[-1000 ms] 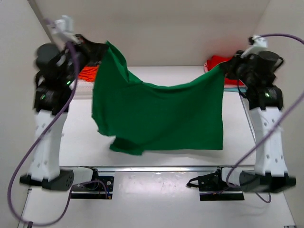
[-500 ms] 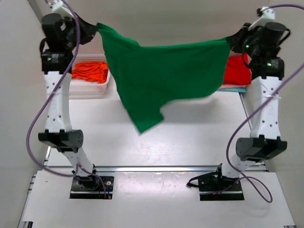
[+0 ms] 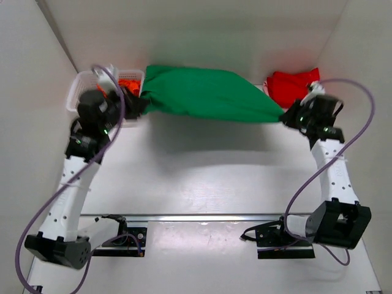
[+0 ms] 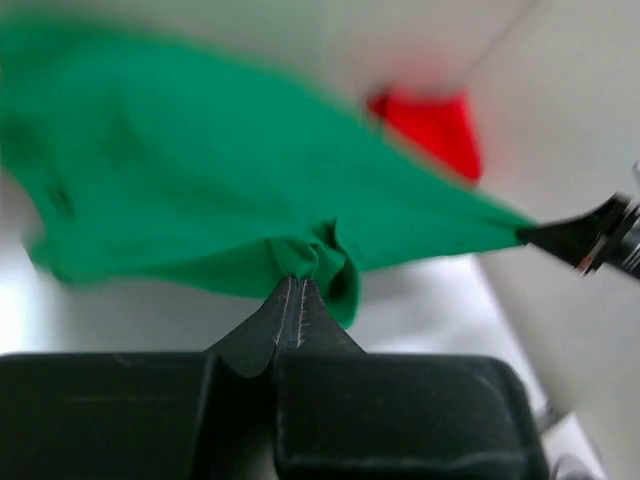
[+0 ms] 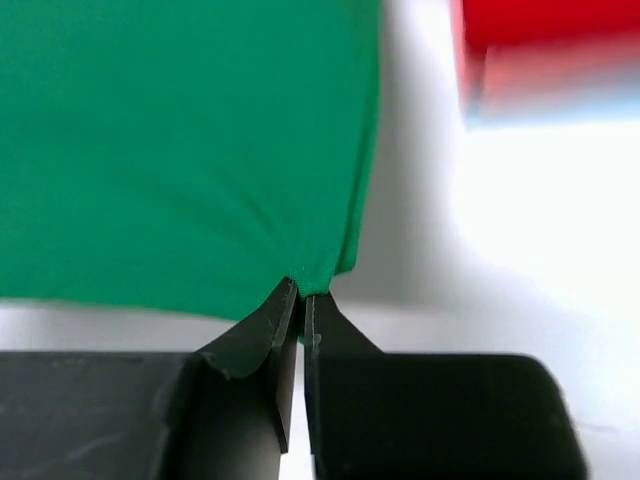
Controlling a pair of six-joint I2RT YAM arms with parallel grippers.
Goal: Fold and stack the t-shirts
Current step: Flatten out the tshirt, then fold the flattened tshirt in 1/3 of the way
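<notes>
A bright green t-shirt is stretched between my two grippers at the far side of the table, billowing above it. My left gripper is shut on its left corner; the cloth bunches at the jaws in the left wrist view. My right gripper is shut on its right corner, which shows in the right wrist view. A red t-shirt lies folded at the far right on a pink and teal stack. An orange t-shirt lies in the basket.
A white lattice basket stands at the far left behind my left arm. White walls close in at the back and both sides. A metal rail runs along the near edge of the table.
Both arms swung almost straight down from a high hold. The green t-shirt, which hung as a sheet, has been flung toward the far side and now stretches low between the grippers.
</notes>
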